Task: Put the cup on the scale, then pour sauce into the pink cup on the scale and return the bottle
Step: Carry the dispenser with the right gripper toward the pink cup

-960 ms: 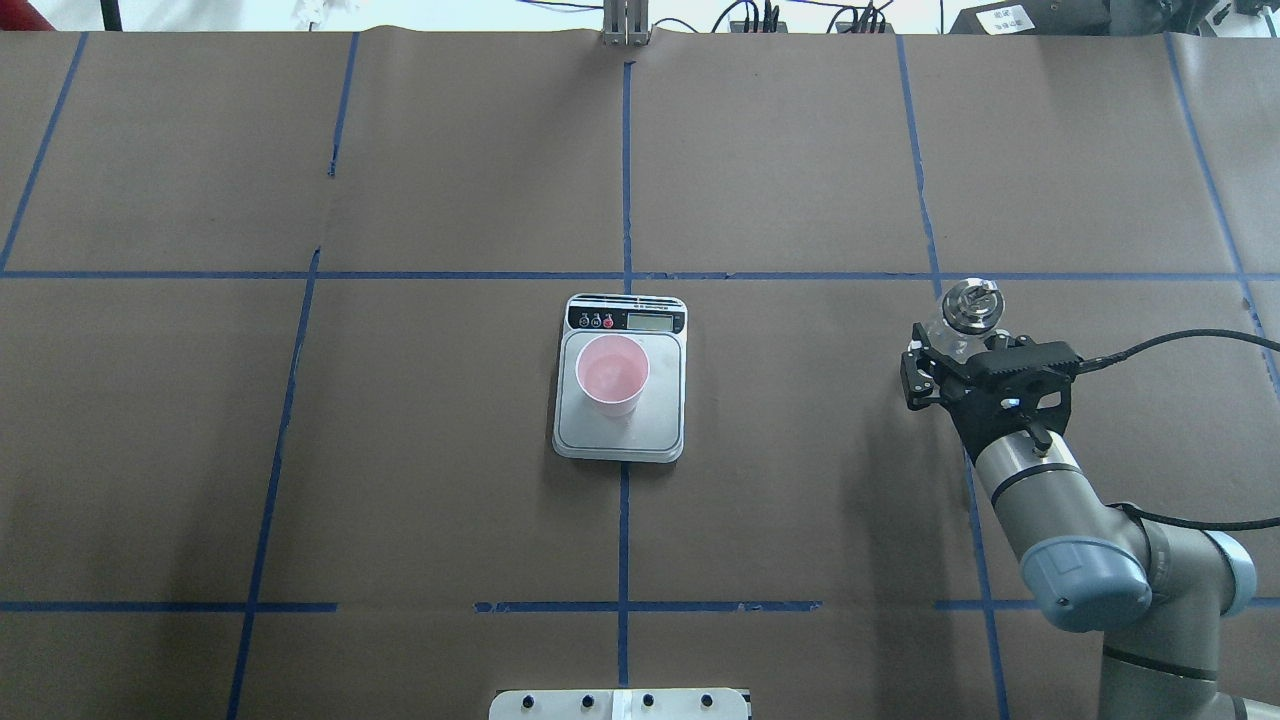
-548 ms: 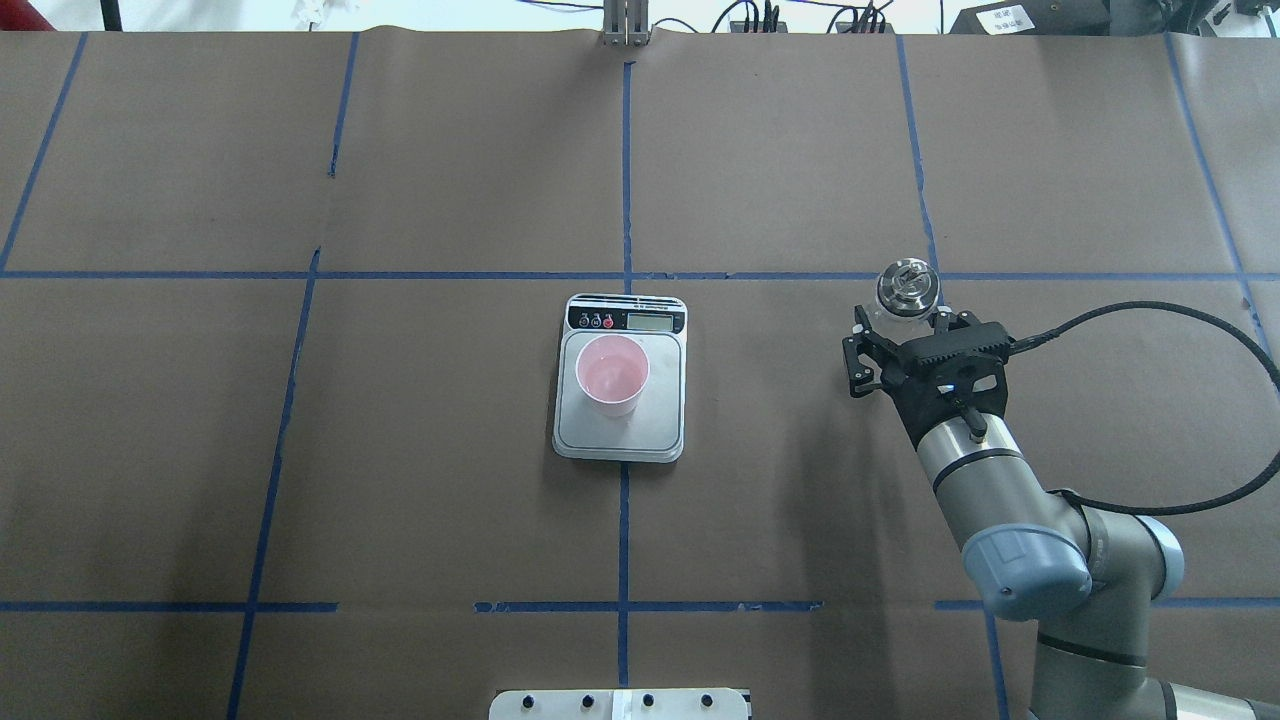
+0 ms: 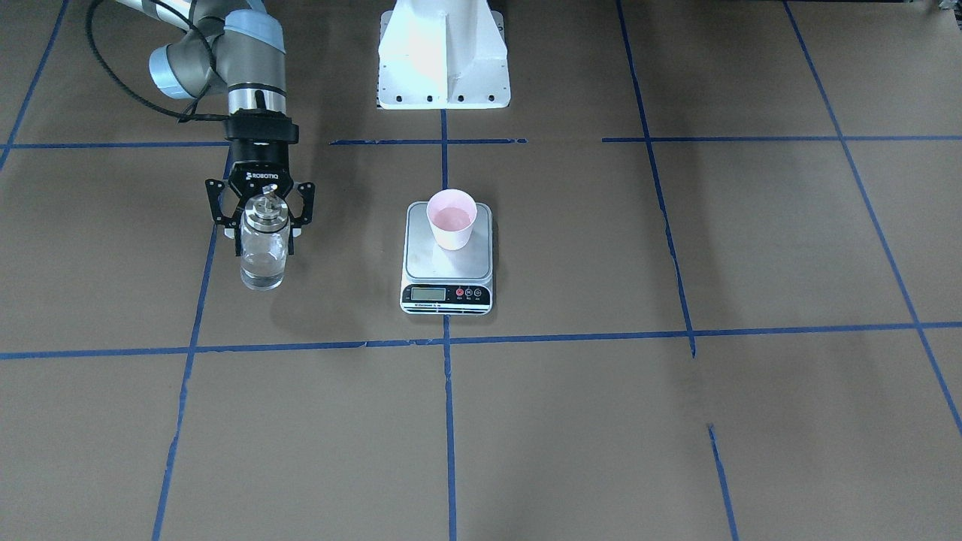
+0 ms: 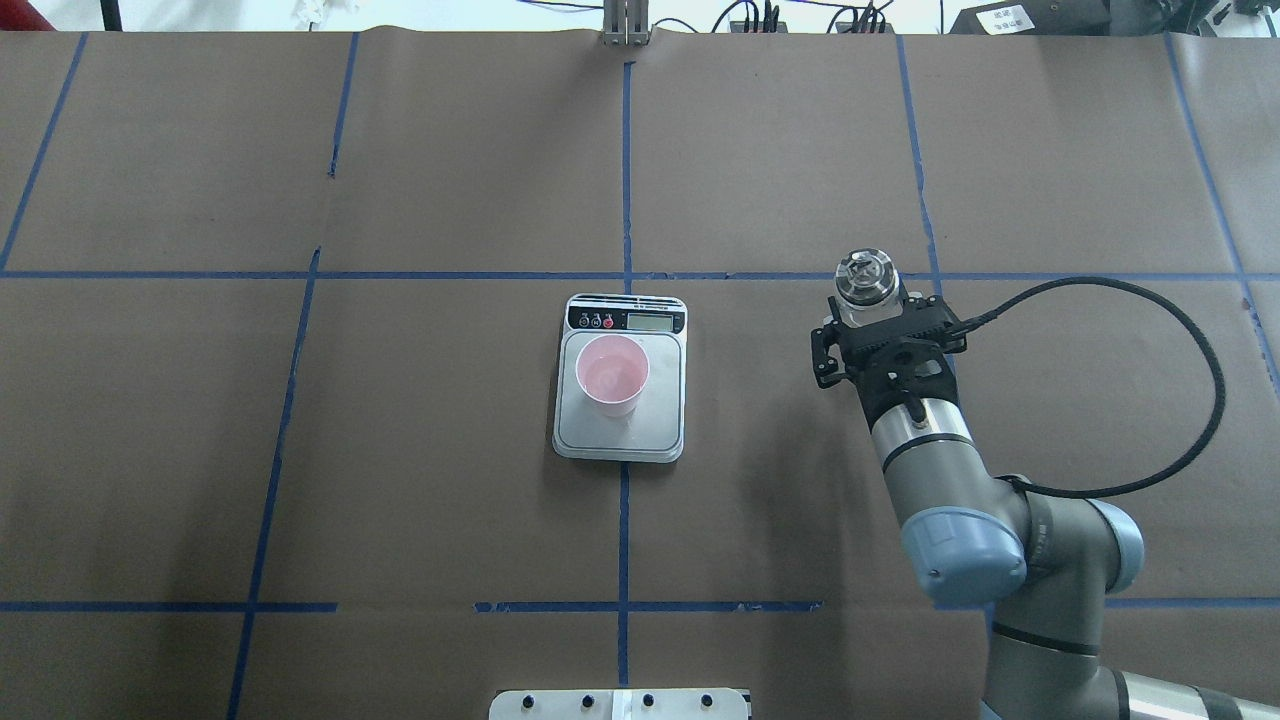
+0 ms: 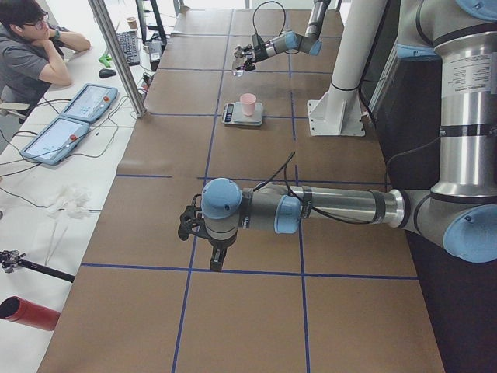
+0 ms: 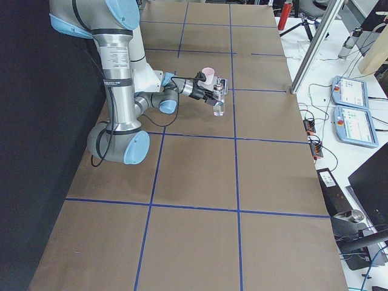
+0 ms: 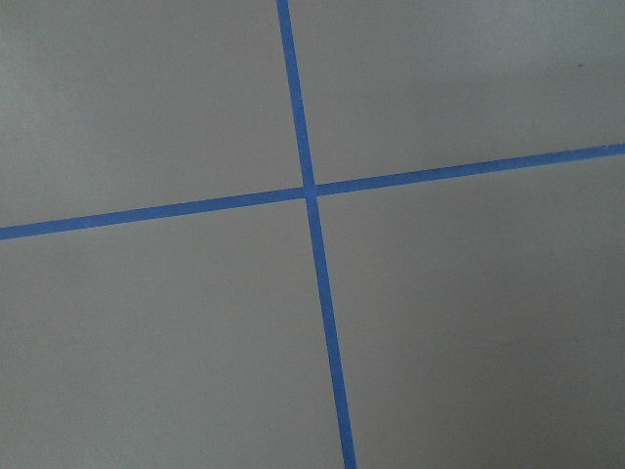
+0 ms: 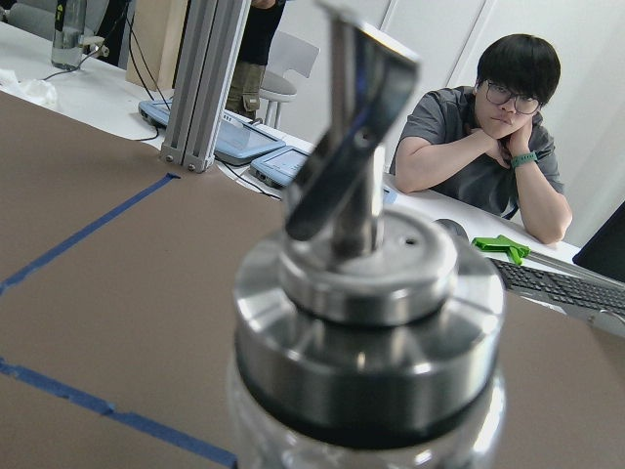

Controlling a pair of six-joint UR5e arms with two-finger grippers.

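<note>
the left end effector (image 5: 189, 225) hangs high over the brown paper-covered table (image 4: 450, 450), well off to the robot's left. only the side view shows it, so i cannot tell if its jaws are spread or pressed together.

further out, mid-table, the small pale pink tapered cup (image 4: 612, 372) stands upright on the flat steel-topped kitchen scale (image 4: 620, 438), so the first step looks done.

a little further out, to the robot's right and well apart from the scale, the right end effector (image 3: 264, 229) pinches the clear glass cylindrical bottle with a shiny silver cap and spout (image 3: 263, 259) just under the cap. the bottle is upright and appears clear of the table.

i judge the step in hand is bringing the bottle to the cup for the pour. next, the spout needs to sit over the cup's mouth, followed by a slow tilt so the thin sauce lands inside without nudging the light cup.
</note>
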